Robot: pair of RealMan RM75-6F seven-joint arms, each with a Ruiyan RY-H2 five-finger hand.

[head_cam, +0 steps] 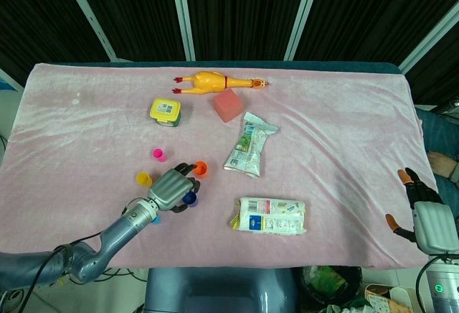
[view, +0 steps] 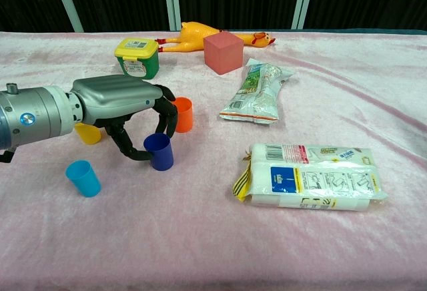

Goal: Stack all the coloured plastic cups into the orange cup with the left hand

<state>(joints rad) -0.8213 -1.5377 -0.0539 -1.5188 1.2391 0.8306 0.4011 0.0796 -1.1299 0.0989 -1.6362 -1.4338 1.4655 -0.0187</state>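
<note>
Head view. The table (head_cam: 344, 205) is covered with a pink velvety cloth. Toward its near left corner the left hand (head_cam: 172, 187), silver-grey with black fingers, is curled downward over a small dark blue plastic cup (head_cam: 190, 199). A small orange plastic cup (head_cam: 200, 168) stands upright just beyond the fingertips. A yellow plastic cup (head_cam: 144, 179) and a pink plastic cup (head_cam: 159, 154) stand to the left, apart from each other. Along the far edge lies a yellow rubber chicken (head_cam: 215, 81); nearer are a green tub with a yellow lid (head_cam: 166, 112) and a pink foam cube (head_cam: 228, 104). A green-and-white snack packet (head_cam: 249, 145) lies mid-table, a white tissue pack (head_cam: 270, 215) near the front edge. The right hand (head_cam: 423, 209) rests off the right edge, fingers apart and holding nothing.

Chest view. The left hand (view: 123, 107) arches over the dark blue plastic cup (view: 159, 151), its black fingers (view: 127, 145) on either side of it; whether they actually grip it cannot be told. The cup stands upright, mouth up. The orange plastic cup (view: 183, 115) stands just behind, its rim open upward. A light blue plastic cup (view: 83, 178) stands near the front left; the yellow plastic cup (view: 87, 133) is partly hidden by the wrist. Print on the packets is too small to read.
</note>
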